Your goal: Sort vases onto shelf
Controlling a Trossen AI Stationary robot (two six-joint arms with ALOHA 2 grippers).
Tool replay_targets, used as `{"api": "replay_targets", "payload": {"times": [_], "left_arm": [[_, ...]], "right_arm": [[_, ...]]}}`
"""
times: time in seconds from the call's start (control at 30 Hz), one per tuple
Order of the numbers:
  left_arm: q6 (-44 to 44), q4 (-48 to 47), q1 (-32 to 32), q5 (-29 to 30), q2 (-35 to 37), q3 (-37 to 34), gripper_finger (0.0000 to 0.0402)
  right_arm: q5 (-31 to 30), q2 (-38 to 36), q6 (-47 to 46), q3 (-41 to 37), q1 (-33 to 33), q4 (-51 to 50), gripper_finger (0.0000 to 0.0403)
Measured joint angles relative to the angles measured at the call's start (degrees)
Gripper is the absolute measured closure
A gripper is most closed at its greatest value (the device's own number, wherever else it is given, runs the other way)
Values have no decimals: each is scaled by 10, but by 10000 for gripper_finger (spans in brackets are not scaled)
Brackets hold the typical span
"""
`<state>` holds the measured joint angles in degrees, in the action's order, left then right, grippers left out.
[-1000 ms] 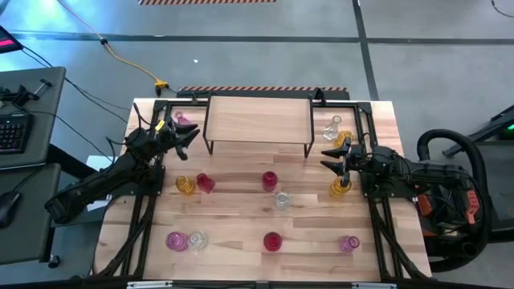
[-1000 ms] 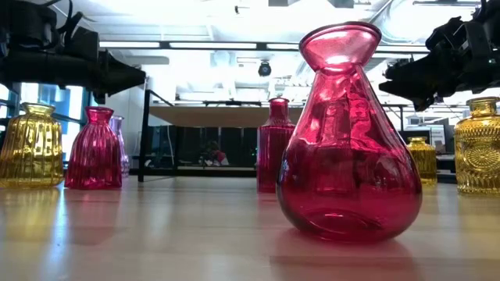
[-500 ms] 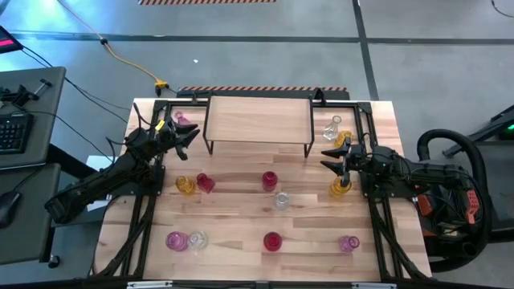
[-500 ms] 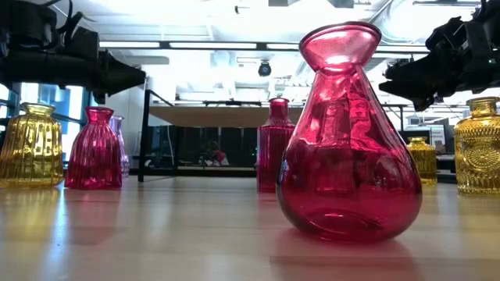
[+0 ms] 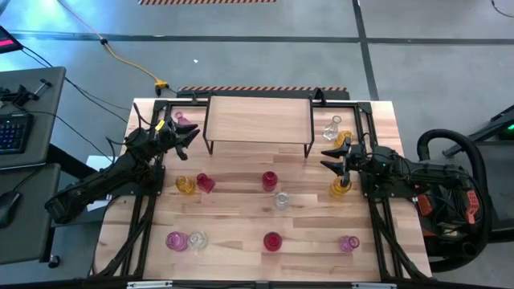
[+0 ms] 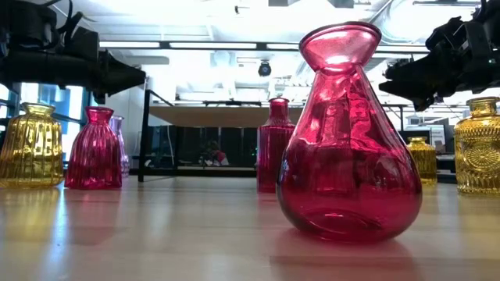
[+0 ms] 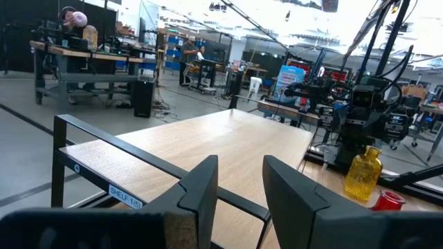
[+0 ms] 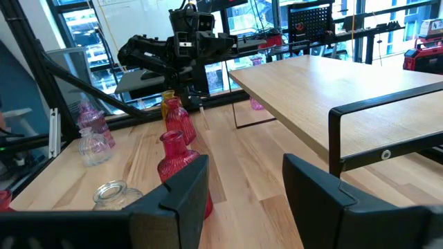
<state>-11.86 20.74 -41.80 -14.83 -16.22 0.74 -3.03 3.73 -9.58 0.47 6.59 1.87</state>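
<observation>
Shelf [image 5: 259, 119] stands at the middle of the table's [image 5: 241, 209] far edge, its wooden top bare; no vase is on it.

Left end effector [image 5: 191, 136] hangs just beside the shelf's left end, above the table, fingers [image 7: 201, 190] apart w/ a narrow gap and nothing between them. Right end effector [image 5: 328, 157] hangs near the shelf's right front corner, fingers [image 8: 181, 190] also part open and holding nothing.

Vases, all upright on the table:
- pink vase [image 5: 183, 119] at far left corner, beside the shelf.
- yellow vase [image 5: 185, 185] and red ribbed vase [image 5: 205, 183] touching or nearly, left of centre.
- red vase [image 5: 269, 181] and clear vase [image 5: 281, 200] near the centre.
- amber vase [image 5: 339, 188] just under the right arm's wrist.
- clear vase [image 5: 332, 128] and amber vase [image 5: 344, 139] at the right of the shelf, near the far right corner.
- along the near edge: pink vase [image 5: 175, 240] w/ clear vase [image 5: 197, 239] beside it, red vase [image 5: 272, 241] in the middle, pink vase [image 5: 348, 242] to the right.

In the low view the red vase [image 6: 349, 140] of the near edge fills the front.
</observation>
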Motion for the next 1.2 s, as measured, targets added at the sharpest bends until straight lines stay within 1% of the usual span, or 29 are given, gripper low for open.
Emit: {"api": "replay_targets", "payload": {"times": [0.97, 1.2], "left_arm": [[0, 0, 0, 0, 0, 0, 294], [0, 0, 0, 0, 0, 0, 294]], "right_arm": [[0, 0, 0, 0, 0, 0, 233], [0, 0, 35, 0, 0, 0, 233]]}}
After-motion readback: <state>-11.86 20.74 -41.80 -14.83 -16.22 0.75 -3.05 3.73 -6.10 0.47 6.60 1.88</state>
